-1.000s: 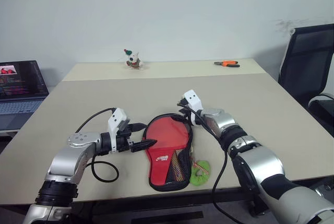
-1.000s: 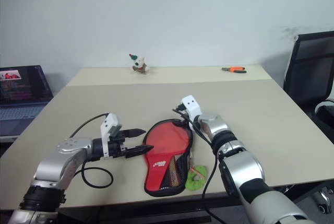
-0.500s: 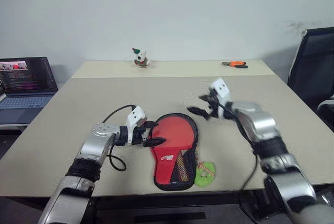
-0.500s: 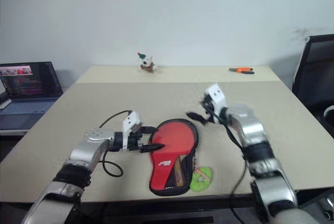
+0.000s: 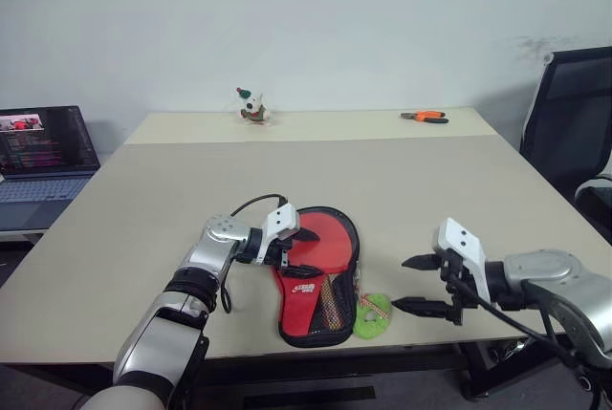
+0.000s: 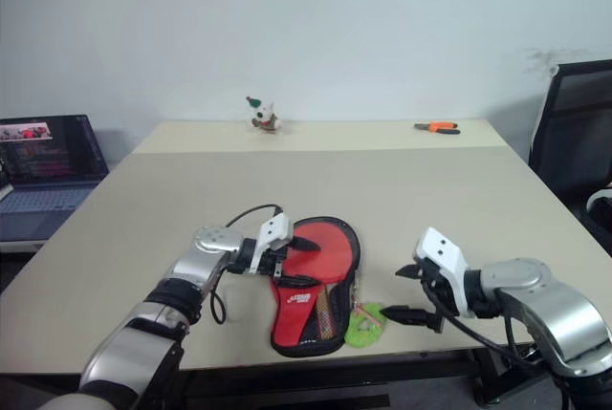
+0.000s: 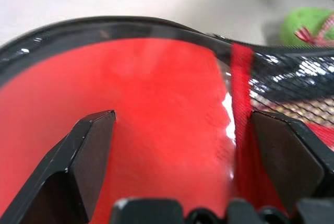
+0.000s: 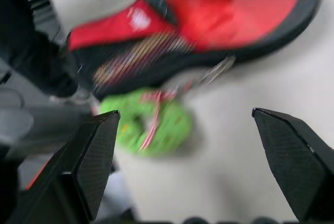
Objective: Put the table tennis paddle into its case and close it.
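Table tennis paddle (image 5: 320, 243) is lying in its case (image 5: 316, 319) by the table's near edge, case not closed. Right gripper (image 5: 421, 284) is moving in toward the green charm, fingers spread, empty. Left gripper (image 5: 304, 248) is moving in over the blade, fingers apart. Closing comes next.

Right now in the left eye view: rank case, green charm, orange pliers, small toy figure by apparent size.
1. case, with the paddle in it
2. green charm
3. orange pliers and small toy figure: look alike; both sit at the table's far edge, so distance shrinks them.
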`<action>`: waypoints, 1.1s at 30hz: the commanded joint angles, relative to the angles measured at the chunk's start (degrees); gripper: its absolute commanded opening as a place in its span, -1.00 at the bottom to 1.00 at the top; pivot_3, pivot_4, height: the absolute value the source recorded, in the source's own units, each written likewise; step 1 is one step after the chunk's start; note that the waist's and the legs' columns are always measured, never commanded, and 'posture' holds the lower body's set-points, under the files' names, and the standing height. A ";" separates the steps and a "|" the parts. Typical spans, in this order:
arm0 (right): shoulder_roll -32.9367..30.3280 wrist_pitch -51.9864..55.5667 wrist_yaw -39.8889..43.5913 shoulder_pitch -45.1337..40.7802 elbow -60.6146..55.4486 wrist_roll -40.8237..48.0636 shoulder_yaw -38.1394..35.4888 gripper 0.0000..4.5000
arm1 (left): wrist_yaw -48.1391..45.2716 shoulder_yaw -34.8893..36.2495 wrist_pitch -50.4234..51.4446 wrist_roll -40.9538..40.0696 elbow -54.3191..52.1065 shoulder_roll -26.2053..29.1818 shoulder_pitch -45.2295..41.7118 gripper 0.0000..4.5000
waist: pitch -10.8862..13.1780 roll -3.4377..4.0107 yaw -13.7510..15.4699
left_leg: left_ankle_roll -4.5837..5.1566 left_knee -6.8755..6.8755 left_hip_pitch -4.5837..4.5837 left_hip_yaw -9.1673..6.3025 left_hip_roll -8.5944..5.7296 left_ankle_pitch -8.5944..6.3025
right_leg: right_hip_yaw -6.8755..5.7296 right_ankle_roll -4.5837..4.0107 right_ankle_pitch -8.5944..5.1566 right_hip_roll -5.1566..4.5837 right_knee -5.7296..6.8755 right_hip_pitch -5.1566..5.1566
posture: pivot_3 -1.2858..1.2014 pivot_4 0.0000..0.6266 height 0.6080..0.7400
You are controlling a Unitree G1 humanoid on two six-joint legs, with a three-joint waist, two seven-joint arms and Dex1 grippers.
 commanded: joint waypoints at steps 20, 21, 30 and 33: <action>2.33 -16.56 -0.99 0.64 4.16 -11.09 19.10 0.98 | 1.23 -0.59 -4.92 3.48 4.91 -0.59 -0.73 1.00 | -0.06 -0.09 0.21 | -0.01 0.04 0.34 -0.05 0.00 0.01 | -0.03 0.04 -0.02 0.00 0.00 0.35 | 0.03 -0.52 1.00; 3.02 -16.27 -0.96 0.27 4.88 -10.99 19.23 0.98 | 1.19 -0.59 -4.94 3.50 4.87 -0.58 -0.71 1.00 | -0.07 -0.08 0.21 | -0.01 0.04 0.35 -0.05 0.00 0.01 | -0.03 0.04 -0.02 0.00 0.00 0.36 | 0.03 -0.52 1.00; 4.79 -17.77 -1.96 -2.03 10.69 -14.88 21.29 0.91 | 1.20 -0.45 -4.76 3.48 4.43 -0.48 -0.44 1.00 | -0.09 -0.10 0.25 | 0.00 0.05 0.37 -0.06 0.00 0.01 | -0.04 0.03 -0.01 -0.01 0.04 0.37 | 0.03 -0.52 1.00; 4.22 -21.11 -2.45 -2.30 12.07 -18.27 22.57 0.56 | 1.09 -0.44 -4.69 3.43 4.27 -0.42 -0.26 1.00 | -0.10 -0.09 0.25 | 0.00 0.06 0.37 -0.05 0.00 0.01 | -0.03 0.03 -0.01 -0.01 0.04 0.37 | 0.03 -0.52 1.00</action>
